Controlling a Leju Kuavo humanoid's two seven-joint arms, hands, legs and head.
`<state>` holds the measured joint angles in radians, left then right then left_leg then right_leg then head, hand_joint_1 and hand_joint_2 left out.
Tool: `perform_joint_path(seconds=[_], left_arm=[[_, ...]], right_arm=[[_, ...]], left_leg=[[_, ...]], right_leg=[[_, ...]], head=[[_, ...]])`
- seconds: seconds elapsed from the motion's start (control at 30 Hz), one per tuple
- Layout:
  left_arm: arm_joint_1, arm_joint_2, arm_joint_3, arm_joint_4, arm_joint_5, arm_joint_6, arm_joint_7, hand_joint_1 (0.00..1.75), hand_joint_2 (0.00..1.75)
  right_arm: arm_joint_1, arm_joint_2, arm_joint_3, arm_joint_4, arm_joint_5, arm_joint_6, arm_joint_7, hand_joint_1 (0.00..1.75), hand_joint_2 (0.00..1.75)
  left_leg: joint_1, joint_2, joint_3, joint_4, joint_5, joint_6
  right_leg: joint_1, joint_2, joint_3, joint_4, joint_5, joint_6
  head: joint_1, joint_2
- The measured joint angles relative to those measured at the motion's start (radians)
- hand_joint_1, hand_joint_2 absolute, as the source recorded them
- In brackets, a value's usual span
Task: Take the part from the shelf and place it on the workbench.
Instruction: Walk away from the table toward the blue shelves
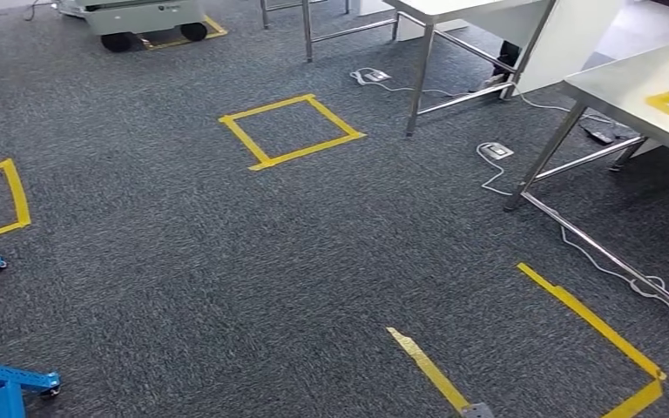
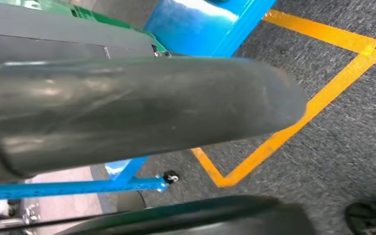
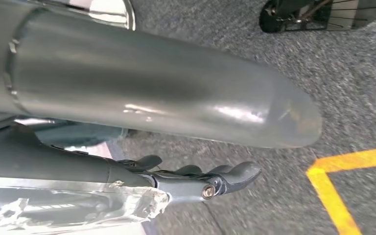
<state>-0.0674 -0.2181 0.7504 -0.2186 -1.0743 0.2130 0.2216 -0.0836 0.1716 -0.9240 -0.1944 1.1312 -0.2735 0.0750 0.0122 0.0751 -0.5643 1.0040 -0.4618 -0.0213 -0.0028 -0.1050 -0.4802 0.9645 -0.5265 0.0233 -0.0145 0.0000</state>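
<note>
In the head view, dark grey carpet floor (image 1: pixel 226 261) fills most of the frame. A complete square of yellow tape (image 1: pixel 292 131) lies at upper centre. Partial tape outlines show at the left edge and at lower right. A stainless-steel bench (image 1: pixel 636 87) comes in from the upper right, with a yellow tape mark on its top. A second steel bench (image 1: pixel 453 13) stands at top centre. White cables (image 1: pixel 496 170) trail over the carpet around their legs. The wheeled feet of a blue metal shelf frame (image 1: pixel 9 379) sit at lower left, and a white wheeled cart (image 1: pixel 144 17) is at upper left.

In the left wrist view, the left hand (image 2: pixel 137 107) shows mainly its thick grey thumb, with a dark finger near it. It is released. Behind it are the blue shelf frame (image 2: pixel 78 187) and a corner of yellow tape on carpet.

In the right wrist view, the right hand (image 3: pixel 142 98) is open, with crumpled clear plastic beside it. Its darker fingers (image 3: pixel 215 178) extend past the plastic, above carpet and a yellow tape corner.
</note>
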Motion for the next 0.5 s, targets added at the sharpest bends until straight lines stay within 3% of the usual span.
perform_joint_path(seconds=[0.07,0.13,0.17,0.23,0.27,0.3,0.33,0.4,0.47,0.5], left_arm=[[0.0,-0.001,0.0,0.0,-0.003,0.0,0.0,0.0,0.0],[0.002,-0.001,0.0,0.0,-0.004,0.0,0.001,0.0,0.0],[0.002,0.0,0.0,0.0,-0.004,0.0,0.001,0.0,0.0],[-0.001,0.0,0.0,0.0,-0.004,-0.001,0.002,0.0,0.0],[-0.002,-0.001,0.0,0.0,-0.004,-0.001,0.002,0.0,0.0],[-0.002,-0.001,0.0,0.0,-0.004,-0.001,0.002,0.0,0.0],[-0.001,-0.001,0.0,0.0,-0.004,-0.001,0.002,0.0,0.0],[0.0,-0.001,0.0,0.0,-0.004,-0.002,0.002,0.0,0.0],[-0.002,-0.003,0.0,0.0,-0.006,-0.006,0.002,0.0,0.0],[-0.003,-0.004,0.0,0.0,-0.006,-0.009,0.002,0.0,0.0]], right_arm=[[-0.003,-0.001,0.002,-0.001,0.0,-0.002,0.001,0.0,0.0],[-0.005,-0.001,0.005,-0.001,0.0,-0.002,0.002,0.0,0.0],[-0.004,-0.001,0.006,-0.001,0.0,-0.002,0.002,0.0,0.0],[0.0,-0.001,0.007,-0.001,0.0,-0.003,0.002,0.0,0.0],[0.002,-0.001,0.007,-0.001,0.0,-0.003,0.002,0.0,0.0],[0.004,-0.001,0.007,-0.001,0.0,-0.003,0.003,0.0,0.0],[0.004,-0.001,0.007,-0.001,0.0,-0.003,0.003,0.0,0.0],[0.003,-0.002,0.007,-0.001,0.002,-0.004,0.003,0.0,0.0],[0.003,-0.002,0.008,-0.001,0.005,-0.007,0.006,0.0,0.0],[0.003,-0.003,0.008,-0.001,0.008,-0.009,0.008,0.0,0.0]], left_leg=[[-0.005,-0.014,-0.001,-0.006,-0.006,0.019],[-0.006,-0.036,-0.002,-0.008,-0.003,0.033],[-0.005,-0.048,-0.002,-0.009,-0.001,0.041],[-0.006,-0.073,-0.003,-0.01,0.0,0.05],[-0.009,-0.087,-0.004,-0.01,0.0,0.052],[-0.011,-0.102,-0.003,-0.009,0.0,0.053],[-0.013,-0.118,-0.002,-0.009,0.0,0.053],[-0.015,-0.15,0.002,-0.009,-0.001,0.053],[-0.016,-0.177,0.001,-0.006,-0.001,0.05],[-0.015,-0.189,-0.004,-0.004,0.0,0.045]], right_leg=[[0.0,-0.019,0.009,-0.001,-0.007,0.01],[-0.006,0.01,0.009,0.019,-0.028,0.02],[-0.009,0.039,-0.008,0.056,-0.052,0.024],[-0.01,0.09,-0.074,0.192,-0.12,0.023],[-0.009,0.097,-0.112,0.264,-0.146,0.022],[-0.009,0.101,-0.141,0.31,-0.153,0.019],[-0.009,0.103,-0.154,0.317,-0.138,0.016],[-0.008,0.119,-0.124,0.216,-0.056,0.006],[-0.011,0.173,-0.074,0.085,0.008,-0.001],[-0.012,0.195,-0.059,0.048,0.018,-0.002]], head=[[0.004,0.0],[0.006,0.0],[0.008,0.0],[0.01,0.0],[0.01,0.0],[0.01,0.0],[0.01,0.0],[0.01,0.0],[0.01,0.0],[0.009,0.0]])
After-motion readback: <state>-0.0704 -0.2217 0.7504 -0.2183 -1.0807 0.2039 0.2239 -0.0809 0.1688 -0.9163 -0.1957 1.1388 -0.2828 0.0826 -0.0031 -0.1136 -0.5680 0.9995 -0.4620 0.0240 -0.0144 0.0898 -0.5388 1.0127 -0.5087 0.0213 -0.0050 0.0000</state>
